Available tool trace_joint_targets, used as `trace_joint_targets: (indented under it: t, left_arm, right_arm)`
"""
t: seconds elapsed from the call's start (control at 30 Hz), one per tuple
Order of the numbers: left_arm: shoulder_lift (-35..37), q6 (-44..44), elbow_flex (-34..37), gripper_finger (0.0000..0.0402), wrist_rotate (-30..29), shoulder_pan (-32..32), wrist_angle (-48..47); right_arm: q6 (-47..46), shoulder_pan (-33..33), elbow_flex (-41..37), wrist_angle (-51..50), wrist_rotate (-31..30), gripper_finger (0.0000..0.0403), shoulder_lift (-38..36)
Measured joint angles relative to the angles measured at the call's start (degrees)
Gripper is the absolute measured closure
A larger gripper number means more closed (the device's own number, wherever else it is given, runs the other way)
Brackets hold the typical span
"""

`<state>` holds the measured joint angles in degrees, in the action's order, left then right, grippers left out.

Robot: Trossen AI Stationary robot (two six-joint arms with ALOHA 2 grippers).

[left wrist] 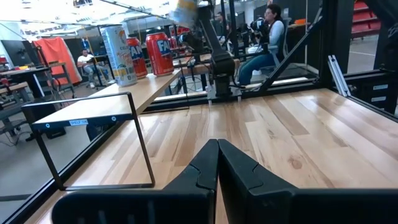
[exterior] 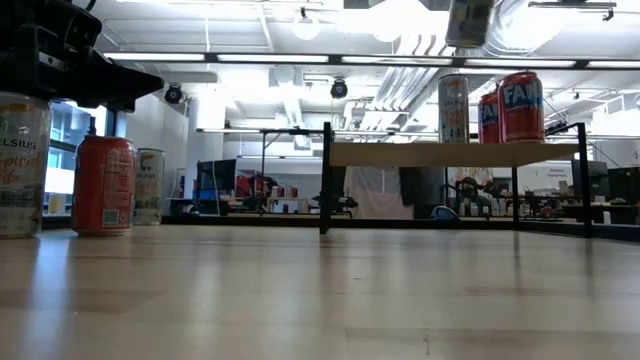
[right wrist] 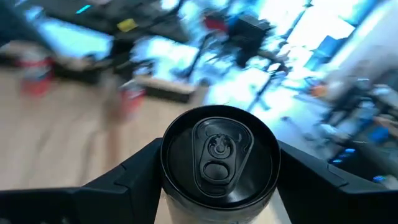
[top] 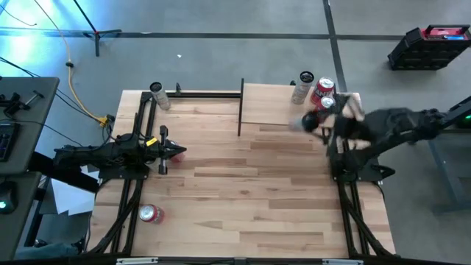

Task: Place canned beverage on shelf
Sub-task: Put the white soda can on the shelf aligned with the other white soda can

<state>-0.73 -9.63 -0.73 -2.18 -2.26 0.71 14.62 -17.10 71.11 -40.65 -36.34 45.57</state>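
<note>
The shelf [top: 272, 103] is a pale board on thin black uprights at the table's far right, also seen in the low view [exterior: 450, 153]. On it stand a tall pale can [top: 302, 87] and two red cans [top: 324, 94]. My right gripper [right wrist: 219, 180] is shut on another beverage can [right wrist: 219, 158], blurred in the high view [top: 312, 121] by the shelf's near right corner. In the low view this can [exterior: 468, 20] is high above the cans on the shelf. My left gripper [top: 176, 153] waits shut at the table's left side, touching nothing. My right gripper pinches the can between its two fingers [right wrist: 134, 171], one on each side of the can's wall [right wrist: 168, 186] just under the top rim. The fingers lie about level, coming from the table's right side. The can is lifted clear, its lid [right wrist: 217, 149] facing the wrist camera.
A pale can [top: 157, 94] stands at the table's far left corner and a red can [top: 151, 213] stands near the left front. The low view shows more cans [exterior: 105, 185] close by at its left. People sit in the room beyond [left wrist: 267, 31].
</note>
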Motion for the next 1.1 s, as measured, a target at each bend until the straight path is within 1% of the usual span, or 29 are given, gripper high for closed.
trace_joint_targets:
  t: [0.07, 0.13, 0.27, 0.43, 0.5, 0.57, 0.67, 0.77, 0.87, 0.93, 1.1]
  left_arm:
    - [0.0, 0.0, 0.0, 0.0398, 0.0, 0.0, 0.0]
    - [0.0, 0.0, 0.0, 0.0398, 0.0, 0.0, 0.0]
    - [0.0, 0.0, 0.0, 0.0398, 0.0, 0.0, 0.0]
    - [0.0, 0.0, 0.0, 0.0398, 0.0, 0.0, 0.0]
    - [0.0, 0.0, 0.0, 0.0398, 0.0, 0.0, 0.0]
    - [0.0, 0.0, 0.0, 0.0398, 0.0, 0.0, 0.0]
    - [0.0, 0.0, 0.0, 0.0398, 0.0, 0.0, 0.0]
    - [0.0, 0.0, 0.0, 0.0398, 0.0, 0.0, 0.0]
    - [0.0, 0.0, 0.0, 0.0398, 0.0, 0.0, 0.0]
    - [0.0, 0.0, 0.0, 0.0398, 0.0, 0.0, 0.0]
    - [0.0, 0.0, 0.0, 0.0398, 0.0, 0.0, 0.0]
  right_arm:
    - [2.6, 3.6, -1.4, 3.5, 1.0, 0.0157, -3.0]
    - [4.6, 7.1, -2.9, 5.9, 3.6, 0.0157, -5.2]
    - [5.6, 13.4, -4.8, 7.8, 13.0, 0.0157, -6.4]
    - [4.1, 19.0, -8.6, 7.9, 24.4, 0.0157, -5.6]
    - [3.7, 20.7, -9.6, 7.9, 26.2, 0.0157, -6.2]
    - [3.4, 22.3, -9.7, 8.7, 26.8, 0.0157, -7.5]
    - [2.0, 24.7, -9.7, 8.9, 29.8, 0.0157, -9.0]
    - [1.5, 27.4, -9.7, 7.9, 32.4, 0.0157, -8.9]
    - [-0.7, 29.5, -10.6, 8.2, 36.4, 0.0157, -7.5]
    - [-1.7, 30.3, -10.7, 8.9, 37.0, 0.0157, -6.4]
    - [-2.8, 30.6, -10.7, 10.5, 37.5, 0.0157, -6.3]
